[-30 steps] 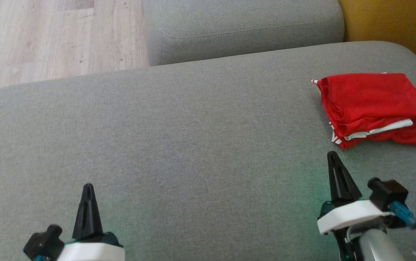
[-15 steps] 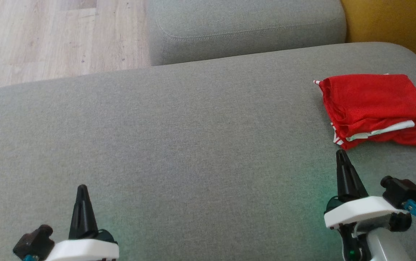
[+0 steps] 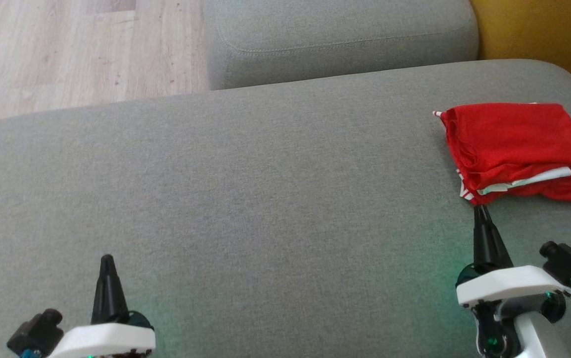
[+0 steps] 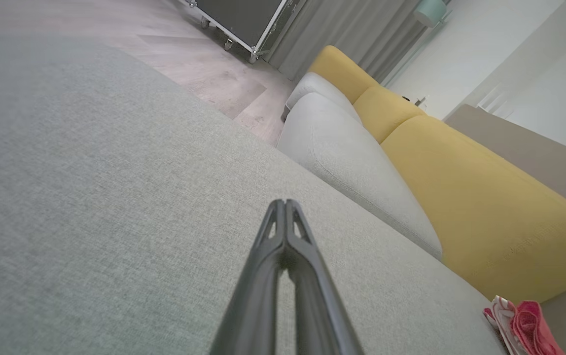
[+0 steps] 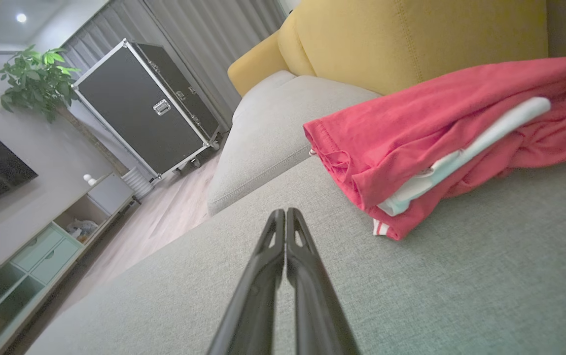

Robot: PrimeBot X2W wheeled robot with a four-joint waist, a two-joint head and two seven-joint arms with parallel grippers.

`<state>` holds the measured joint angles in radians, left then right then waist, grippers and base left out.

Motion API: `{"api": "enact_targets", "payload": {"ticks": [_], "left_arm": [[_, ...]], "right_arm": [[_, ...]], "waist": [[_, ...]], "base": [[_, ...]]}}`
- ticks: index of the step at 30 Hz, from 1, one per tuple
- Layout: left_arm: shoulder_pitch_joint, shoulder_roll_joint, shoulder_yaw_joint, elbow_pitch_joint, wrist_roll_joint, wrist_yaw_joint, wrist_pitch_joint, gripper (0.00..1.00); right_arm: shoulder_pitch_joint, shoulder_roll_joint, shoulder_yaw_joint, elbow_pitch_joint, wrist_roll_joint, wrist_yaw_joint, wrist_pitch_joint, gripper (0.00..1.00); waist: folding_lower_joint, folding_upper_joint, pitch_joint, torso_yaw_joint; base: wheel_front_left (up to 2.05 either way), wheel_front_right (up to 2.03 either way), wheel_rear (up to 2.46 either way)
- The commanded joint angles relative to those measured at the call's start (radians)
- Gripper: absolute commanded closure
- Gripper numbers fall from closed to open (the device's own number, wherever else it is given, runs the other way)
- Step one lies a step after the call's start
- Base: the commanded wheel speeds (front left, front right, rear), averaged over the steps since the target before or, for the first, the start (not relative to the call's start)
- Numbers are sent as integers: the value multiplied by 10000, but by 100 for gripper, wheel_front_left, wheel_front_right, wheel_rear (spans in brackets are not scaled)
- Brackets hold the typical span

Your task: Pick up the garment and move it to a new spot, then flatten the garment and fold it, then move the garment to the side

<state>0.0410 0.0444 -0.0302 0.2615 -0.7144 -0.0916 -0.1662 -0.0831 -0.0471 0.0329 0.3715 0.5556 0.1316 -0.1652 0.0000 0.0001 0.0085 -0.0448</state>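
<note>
On the grey sofa seat's [image 3: 265, 174] right side, the folded red garment [image 3: 519, 144] lies just past the right pincer [image 3: 482, 210], pressed together and empty like the left pincer [image 3: 107, 259], so any retreat should run straight back, clear of the near corner.

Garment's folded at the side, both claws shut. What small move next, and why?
Probably ease the right claw straight back from the red garment. It lies folded near the sofa seat's right end, nothing is held, and the shut tip sits close to its near corner; a sideways sweep could disturb the fold.
</note>
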Motion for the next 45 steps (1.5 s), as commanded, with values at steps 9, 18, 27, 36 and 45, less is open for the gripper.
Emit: {"api": "enact_targets", "payload": {"ticks": [9, 18, 27, 36, 45], "left_arm": [[-644, 25, 324, -275, -1052, -109, 338, 100], [-725, 28, 431, -264, -1808, -136, 574, 100], [-817, 32, 552, -252, -2662, -167, 840, 100], [-909, 35, 673, -239, -3517, -197, 1106, 100], [-1000, 39, 794, -226, -4371, -228, 1372, 100]], "right_arm": [[-397, -57, -137, -469, 1274, -3, 329, 100], [-382, -62, -256, -546, 2168, -4, 557, 100], [-365, -65, -392, -633, 3177, -4, 817, 100], [-348, -67, -530, -720, 4184, -5, 1078, 100], [-332, -69, -669, -806, 5190, -6, 1340, 100]], "waist": [[0, -1, -6, 48], [0, -1, -10, 86], [0, -1, -16, 129], [0, -1, -21, 173], [0, -1, -26, 216]], "base": [[0, 0, 0], [0, 0, 0], [0, 0, 0], [0, 0, 0], [0, 0, 0]]}}
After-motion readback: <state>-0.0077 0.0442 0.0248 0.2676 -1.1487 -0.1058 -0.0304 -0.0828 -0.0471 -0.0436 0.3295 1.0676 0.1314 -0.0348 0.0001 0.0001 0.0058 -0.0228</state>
